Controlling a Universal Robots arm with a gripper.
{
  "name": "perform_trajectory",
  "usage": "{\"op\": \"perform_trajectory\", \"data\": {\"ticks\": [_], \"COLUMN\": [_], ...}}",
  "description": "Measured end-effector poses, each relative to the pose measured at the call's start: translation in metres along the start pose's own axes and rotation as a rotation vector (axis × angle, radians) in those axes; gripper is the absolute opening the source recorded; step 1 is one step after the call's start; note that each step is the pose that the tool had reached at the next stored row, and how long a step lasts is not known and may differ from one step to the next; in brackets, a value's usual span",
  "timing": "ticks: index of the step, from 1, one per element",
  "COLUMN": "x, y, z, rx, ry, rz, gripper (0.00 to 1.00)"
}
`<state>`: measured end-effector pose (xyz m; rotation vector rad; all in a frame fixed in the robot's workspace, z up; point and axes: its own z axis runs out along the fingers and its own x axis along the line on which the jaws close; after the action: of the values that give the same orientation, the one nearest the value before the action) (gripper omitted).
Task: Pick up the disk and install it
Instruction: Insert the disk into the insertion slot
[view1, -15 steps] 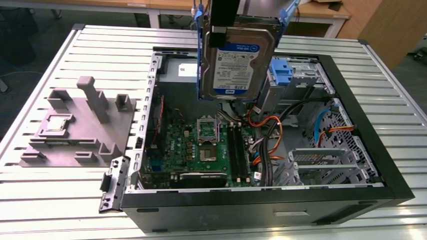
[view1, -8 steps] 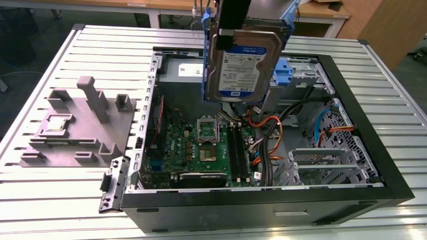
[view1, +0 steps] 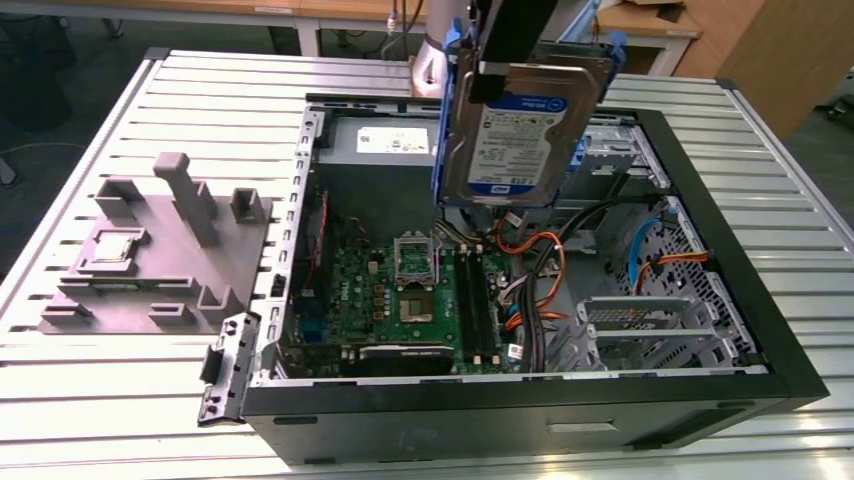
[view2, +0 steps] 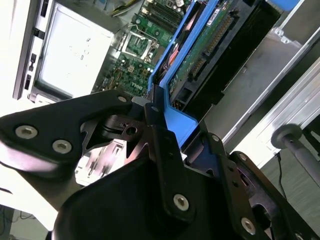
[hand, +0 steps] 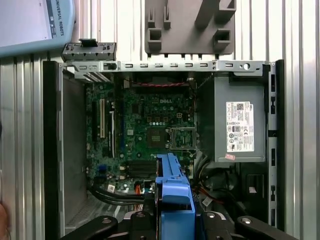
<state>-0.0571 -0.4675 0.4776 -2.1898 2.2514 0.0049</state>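
Pincer, black metal with bolted links, pinches the disk, a flat rectangular silver hard drive with a blue-and-white label and blue plastic side rails. In both wrist views I see the black fingers pressed against a blue rail. The contact on the far side is hidden behind the rail and the pincer's own body.

In the exterior view the drive hangs upright over the open black desktop computer case, label towards the camera. It sits in no bay that I can see. The top edge of that view cuts off the arm and most of the pincer, and the drive covers part of the case's back wall. I cannot tell how far its lower edge stands above the parts below.

The first wrist view looks straight down into the case. There the drive shows edge-on as a blue strip, its lower part cut off by the frame. Below it lie the green motherboard and the grey metal power supply box with a white label. In the second wrist view I get the drive's green circuit-board underside, and the pincer blocks much of the rest.

Orange cables run beside a bare metal drive cage inside the case. On the ribbed aluminium bench, towards the exterior view's left, stands a grey moulded fixture block holding a small square silver chip.
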Motion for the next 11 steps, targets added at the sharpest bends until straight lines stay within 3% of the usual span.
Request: {"op": "perform_trajectory", "data": {"ticks": [3, 8, 11], "x": [0.003, 0.0144, 0.0156], "y": [-0.001, -0.0014, -0.0013], "z": [0.0002, 0.0006, 0.0005], "rx": [0.0, 0.0, -0.0001], "ry": [0.0002, 0.0, 0.0001], "rz": [0.0, 0.0, 0.0], "gripper": [0.36, 0.36, 0.36]}}
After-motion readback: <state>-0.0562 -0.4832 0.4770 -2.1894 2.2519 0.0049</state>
